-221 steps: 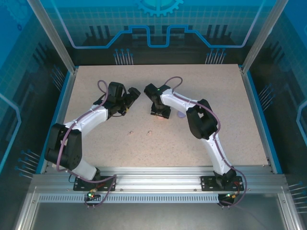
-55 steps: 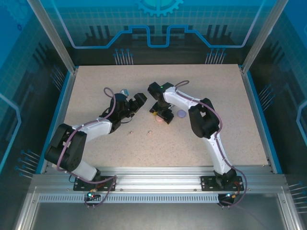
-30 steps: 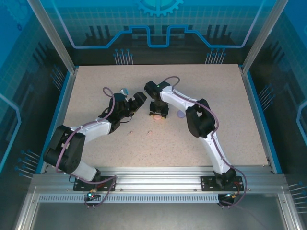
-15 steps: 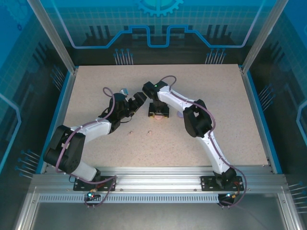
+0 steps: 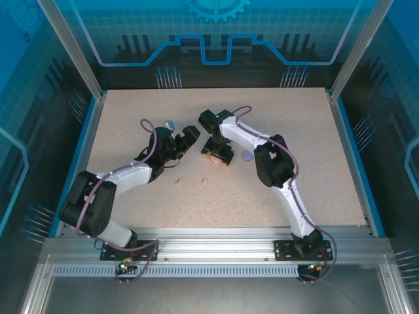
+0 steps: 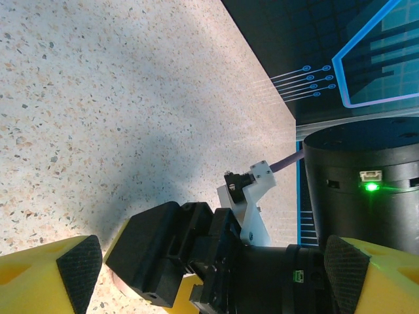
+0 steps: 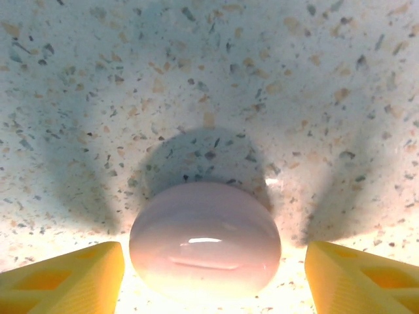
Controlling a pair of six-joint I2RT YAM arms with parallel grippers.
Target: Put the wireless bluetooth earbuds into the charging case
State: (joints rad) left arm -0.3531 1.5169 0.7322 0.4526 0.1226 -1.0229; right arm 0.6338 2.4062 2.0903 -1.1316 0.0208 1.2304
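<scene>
The right claw (image 7: 214,271) is released: its yellow fingers (image 7: 65,275) stand to either side of a glossy pink charging case (image 7: 205,239) that sits on the speckled counter (image 5: 294,118). The left finger is just beside the case wall, and there is a clear gap on the right. The case looks smooth and rounded under the wrist light, with a faint line across its front.

In the overhead view, a lilac case (image 5: 247,156) lies just beside this claw on its right side, apart from the pink one.

Two earbuds lie loose on the counter, on the side of the claws nearer the arm bases and apart from both cases. A pinkish earbud (image 5: 203,181) is near the right claw. A paler earbud (image 5: 177,181) lies nearer the left arm. Both are too small to make out their shape.

The left claw (image 5: 189,137) is spread wide and holds nothing. It points at the right claw from close by. Its wrist view looks between its black-padded tips at the right arm's wrist, where a green light (image 6: 371,187) glows below a small white socket outline.

The back wall (image 5: 209,39) carries printed blue circuit lines and a gear shape.
</scene>
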